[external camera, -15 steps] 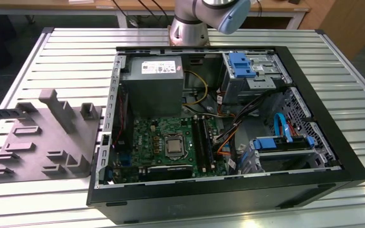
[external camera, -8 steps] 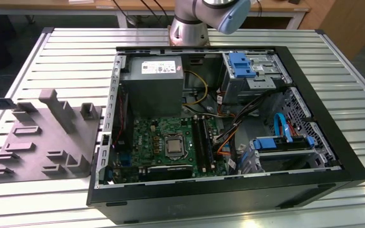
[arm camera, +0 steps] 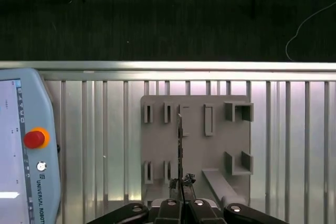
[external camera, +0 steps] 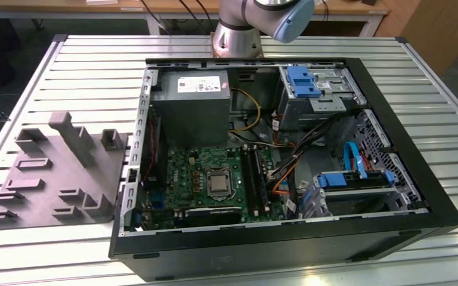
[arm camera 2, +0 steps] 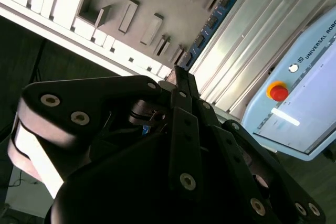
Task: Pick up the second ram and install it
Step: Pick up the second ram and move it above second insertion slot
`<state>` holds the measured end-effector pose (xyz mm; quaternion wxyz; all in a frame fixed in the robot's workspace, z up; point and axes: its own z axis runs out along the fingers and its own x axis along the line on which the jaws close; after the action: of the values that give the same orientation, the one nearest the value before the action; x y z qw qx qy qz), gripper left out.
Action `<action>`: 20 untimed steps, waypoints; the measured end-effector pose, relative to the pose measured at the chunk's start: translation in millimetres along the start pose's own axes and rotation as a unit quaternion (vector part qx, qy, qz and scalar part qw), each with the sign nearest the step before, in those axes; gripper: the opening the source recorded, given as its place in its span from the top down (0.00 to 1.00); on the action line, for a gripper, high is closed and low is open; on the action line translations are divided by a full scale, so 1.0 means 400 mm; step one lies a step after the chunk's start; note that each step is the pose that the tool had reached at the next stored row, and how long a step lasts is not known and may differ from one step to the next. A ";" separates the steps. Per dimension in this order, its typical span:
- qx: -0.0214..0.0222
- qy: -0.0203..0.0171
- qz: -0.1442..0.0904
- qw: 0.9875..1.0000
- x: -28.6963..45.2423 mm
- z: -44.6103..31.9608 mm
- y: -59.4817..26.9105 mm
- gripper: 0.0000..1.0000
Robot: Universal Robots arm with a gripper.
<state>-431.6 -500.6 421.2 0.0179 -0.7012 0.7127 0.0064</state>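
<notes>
Clearly, the gripper [arm camera 2: 177, 74] has the second ram [arm camera 2: 212, 22] in its hold. Its black, bolted metal fingers [arm camera 2: 184, 124] taper to a narrow wedge, and the jaws are closed tight on one end of the stick, with only the board's thickness between them. From the jaws the ram runs straight out ahead. In the second wrist view it is a long, thin, flat blue strip carrying a row of small dark rectangular chips. In the first wrist view the ram [arm camera: 180, 145] shows edge-on as a dark sliver.

Beyond the jaws lies a matte grey fixture plate [arm camera: 215, 150] with raised rectangular pockets and blocky posts, and the ram is held over it. The plate sits on a table [arm camera: 94, 145] of ribbed, shiny aluminium slats. Off to one side of the jaws rests a pale blue teach pendant [arm camera: 21, 103] of smooth plastic with a round red button [arm camera: 34, 138].

In the exterior view an open black computer case [external camera: 408, 155] lies on the same slats beside the plate. Inside it are a green motherboard [external camera: 197, 173] and a grey metal power-supply box [external camera: 189, 113].
</notes>
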 end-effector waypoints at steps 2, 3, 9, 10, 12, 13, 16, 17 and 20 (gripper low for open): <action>0.000 0.000 0.000 1.000 -0.001 -0.020 0.000 0.89; 0.000 0.000 0.000 1.000 -0.001 -0.029 0.000 0.89; 0.000 0.000 0.000 1.000 -0.003 -0.060 -0.001 0.89; 0.000 0.000 0.000 1.000 -0.003 -0.060 -0.001 0.89; 0.000 0.000 0.000 1.000 -0.003 -0.061 -0.001 0.89; 0.000 0.000 0.000 1.000 -0.003 -0.061 -0.001 0.89; 0.000 0.000 0.000 1.000 -0.003 -0.061 -0.009 0.89; 0.000 0.000 0.000 1.000 -0.003 -0.060 -0.019 0.89; 0.000 0.000 0.000 1.000 -0.003 -0.060 -0.039 0.89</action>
<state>-416.5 -500.4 445.5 0.0178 -0.7012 0.7127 0.0064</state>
